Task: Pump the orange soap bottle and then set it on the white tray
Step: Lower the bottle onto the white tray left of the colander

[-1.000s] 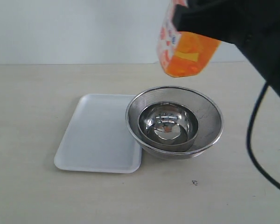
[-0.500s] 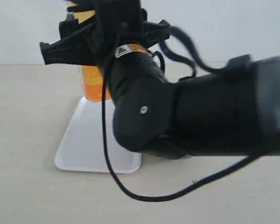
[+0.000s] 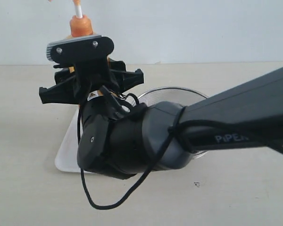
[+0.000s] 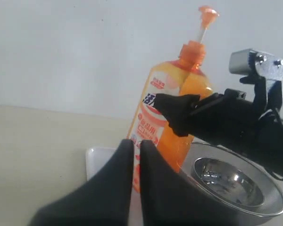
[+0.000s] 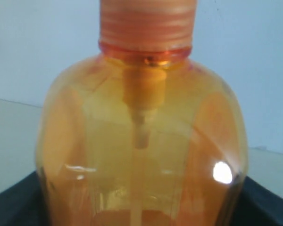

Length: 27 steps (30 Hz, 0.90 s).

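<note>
R gripper (image 4: 177,114) clamps upright orange soap bottle (image 4: 179,77) over white tray (image 3: 66,153) — steel bowls (image 4: 228,176) at tray's 3 o'clock — L gripper (image 4: 137,144) closed, empty.

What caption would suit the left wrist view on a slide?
Right gripper holds the orange soap bottle upright by the white tray, beside nested steel bowls.

A bare lab test bench: plain beige tabletop (image 3: 19,94); blank white wall (image 3: 203,28); cabled robot arm (image 3: 236,120).
</note>
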Available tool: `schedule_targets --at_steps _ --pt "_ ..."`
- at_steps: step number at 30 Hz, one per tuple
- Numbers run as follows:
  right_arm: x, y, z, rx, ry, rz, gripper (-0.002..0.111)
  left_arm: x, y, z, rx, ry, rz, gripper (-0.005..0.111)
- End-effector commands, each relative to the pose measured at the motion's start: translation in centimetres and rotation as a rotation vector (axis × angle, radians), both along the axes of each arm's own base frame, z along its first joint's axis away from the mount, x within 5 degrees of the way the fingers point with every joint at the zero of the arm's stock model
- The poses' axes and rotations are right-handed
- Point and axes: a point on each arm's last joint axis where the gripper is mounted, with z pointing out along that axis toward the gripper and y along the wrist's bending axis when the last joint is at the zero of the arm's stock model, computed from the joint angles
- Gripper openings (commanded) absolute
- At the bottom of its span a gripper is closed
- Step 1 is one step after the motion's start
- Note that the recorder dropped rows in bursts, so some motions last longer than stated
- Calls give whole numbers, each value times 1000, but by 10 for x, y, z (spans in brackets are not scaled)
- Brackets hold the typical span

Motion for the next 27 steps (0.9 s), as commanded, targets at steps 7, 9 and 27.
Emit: schedule_targets --at_steps 7,9,27 --pt "4 -4 -11 -24 -85 -143 0 0 1 -1 -10 7 8 5" --pt "4 -4 -14 -25 -81 -152 0 0 1 -1 -10 7 8 5" --pt "5 1 -28 78 -32 -128 11 0 0 -1 -17 6 4 5"
